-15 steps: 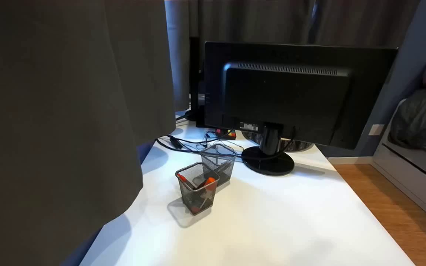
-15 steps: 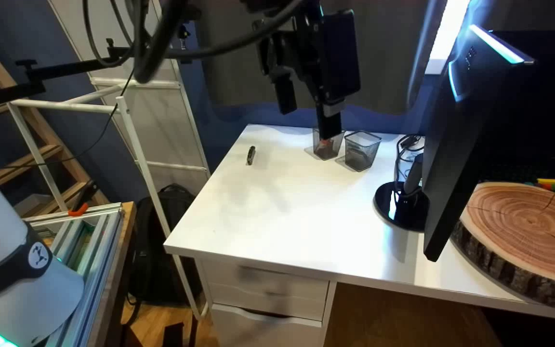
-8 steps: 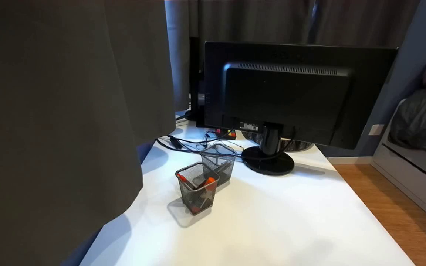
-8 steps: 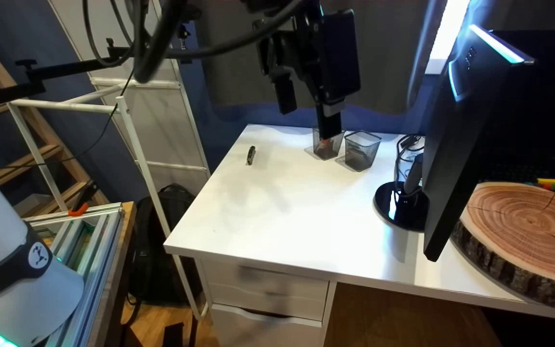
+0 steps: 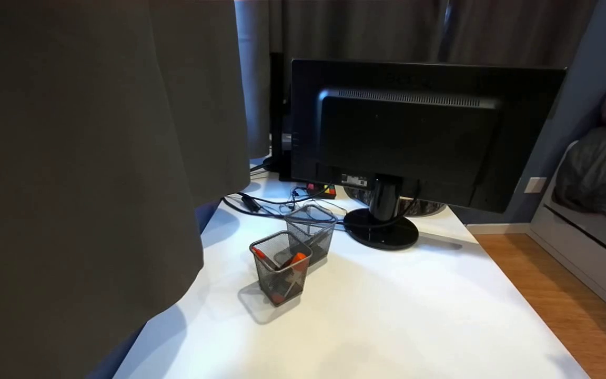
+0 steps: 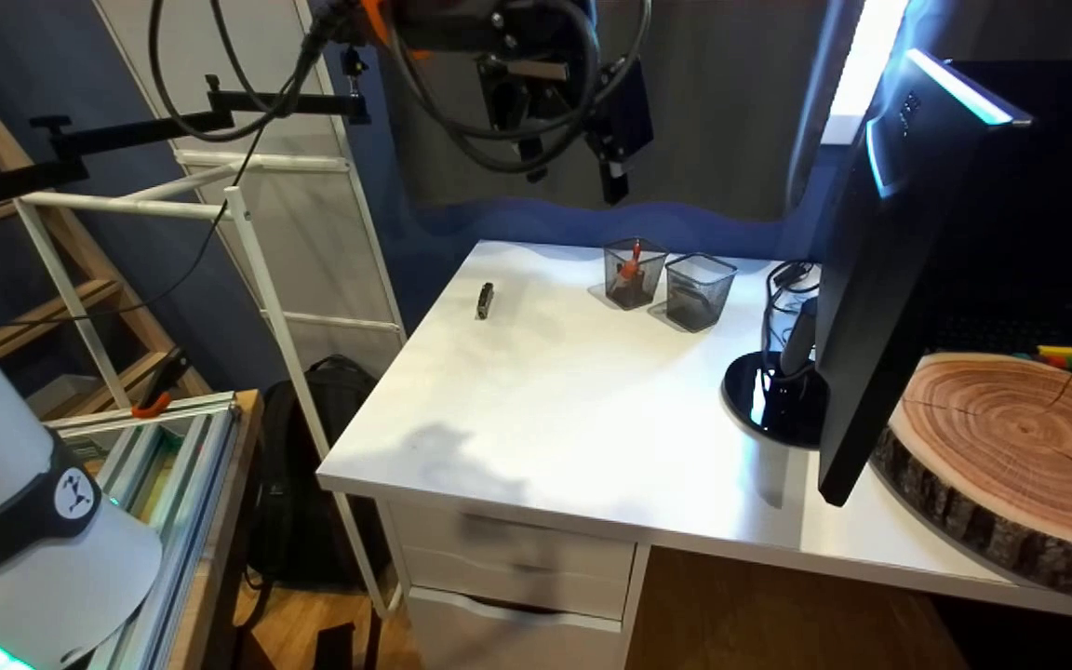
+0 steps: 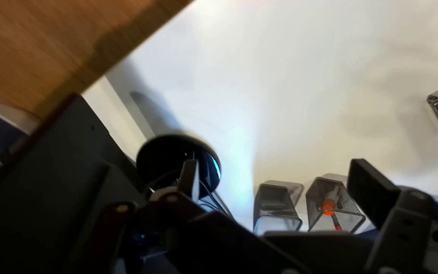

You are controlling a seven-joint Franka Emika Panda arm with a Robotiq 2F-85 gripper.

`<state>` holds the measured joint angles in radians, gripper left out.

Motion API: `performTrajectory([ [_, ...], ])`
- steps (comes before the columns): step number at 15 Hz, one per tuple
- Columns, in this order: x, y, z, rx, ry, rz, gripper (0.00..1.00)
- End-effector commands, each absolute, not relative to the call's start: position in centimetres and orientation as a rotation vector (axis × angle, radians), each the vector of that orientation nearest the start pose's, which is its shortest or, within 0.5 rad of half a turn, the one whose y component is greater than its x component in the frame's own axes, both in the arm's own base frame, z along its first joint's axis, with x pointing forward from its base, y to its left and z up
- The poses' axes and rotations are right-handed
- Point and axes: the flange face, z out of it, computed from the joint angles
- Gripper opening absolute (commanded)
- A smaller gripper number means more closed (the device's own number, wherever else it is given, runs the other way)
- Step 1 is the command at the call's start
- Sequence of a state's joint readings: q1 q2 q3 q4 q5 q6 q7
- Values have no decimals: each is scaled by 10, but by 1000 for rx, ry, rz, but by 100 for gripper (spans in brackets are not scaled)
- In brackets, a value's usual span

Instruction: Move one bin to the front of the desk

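Observation:
The bin [image 5: 281, 281], a small dark wire-mesh cup with orange-red bits inside, stands upright on the white desk [image 5: 387, 316]. It also shows in an exterior view [image 6: 627, 290] and in the wrist view [image 7: 319, 190]. A plain grey mesh cup [image 6: 696, 305] stands close beside it, on the monitor side; it also shows in the wrist view [image 7: 274, 201]. My gripper [image 6: 575, 179] hangs above the desk, apart from both cups. In the wrist view my gripper [image 7: 274, 169] is wide open with nothing between its fingers, and both cups show beyond the gap.
A black monitor [image 5: 413, 137] stands on a round base [image 6: 778, 400] beside the cups, with cables [image 6: 783, 288] behind. A small dark tool [image 6: 485, 301] lies on the desk. A wood slab [image 6: 1025, 419] lies past the monitor. A dark curtain [image 5: 98, 158] hangs along the back side.
In an exterior view my gripper has moved farther away, looks smaller and turned, and has uncovered the bin. The arm's shadow has shifted on the desk. Both cups stayed in place.

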<state>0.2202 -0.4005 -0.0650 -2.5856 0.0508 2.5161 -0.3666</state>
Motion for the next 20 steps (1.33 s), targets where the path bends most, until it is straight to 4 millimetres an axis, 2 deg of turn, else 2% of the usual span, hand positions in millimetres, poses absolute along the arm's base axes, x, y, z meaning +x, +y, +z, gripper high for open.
performTrajectory([
  [1,475,131,392,-2909,-1023,-649,100],
  [4,512,179,370,-2820,-1186,-807,100],
  [5,479,156,383,-2864,-1092,-752,100],
  [7,488,165,368,-2857,-1108,-733,100],
  [14,484,158,380,-2862,-1093,-760,100],
  [16,513,187,352,-2812,-1053,-698,100],
  [17,530,208,341,-2776,-978,-702,100],
  [20,575,216,319,-2806,-867,-708,100],
])
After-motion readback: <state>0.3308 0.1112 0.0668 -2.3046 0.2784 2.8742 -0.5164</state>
